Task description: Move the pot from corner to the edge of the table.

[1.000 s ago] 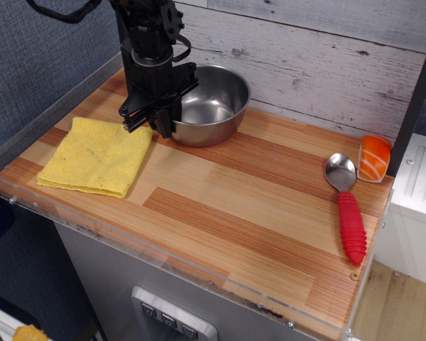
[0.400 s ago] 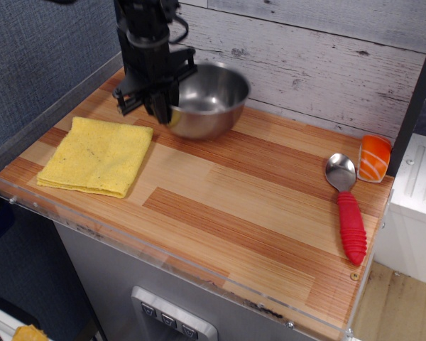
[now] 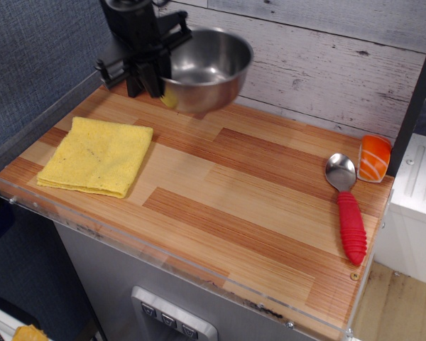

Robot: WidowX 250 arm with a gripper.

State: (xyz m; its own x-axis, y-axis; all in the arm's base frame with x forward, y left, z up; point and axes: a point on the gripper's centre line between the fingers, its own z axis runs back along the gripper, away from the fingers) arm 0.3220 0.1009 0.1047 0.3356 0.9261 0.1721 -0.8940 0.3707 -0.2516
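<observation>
The shiny steel pot (image 3: 206, 67) hangs in the air above the table's back left corner, tilted a little, clear of the wooden table (image 3: 220, 192). My black gripper (image 3: 155, 78) is shut on the pot's left rim and carries it. The pot's far rim is near the white plank wall. The fingertips are partly hidden by the pot's wall.
A folded yellow cloth (image 3: 96, 156) lies at the left of the table. A steel spoon with a red ribbed handle (image 3: 348, 206) lies at the right, beside an orange and white sushi-like toy (image 3: 374, 158). A clear acrylic rim runs round the table's edge.
The gripper has lifted the pot off the table top and moved up and slightly left. The pot stood on the wood one second ago and now hangs above it.
</observation>
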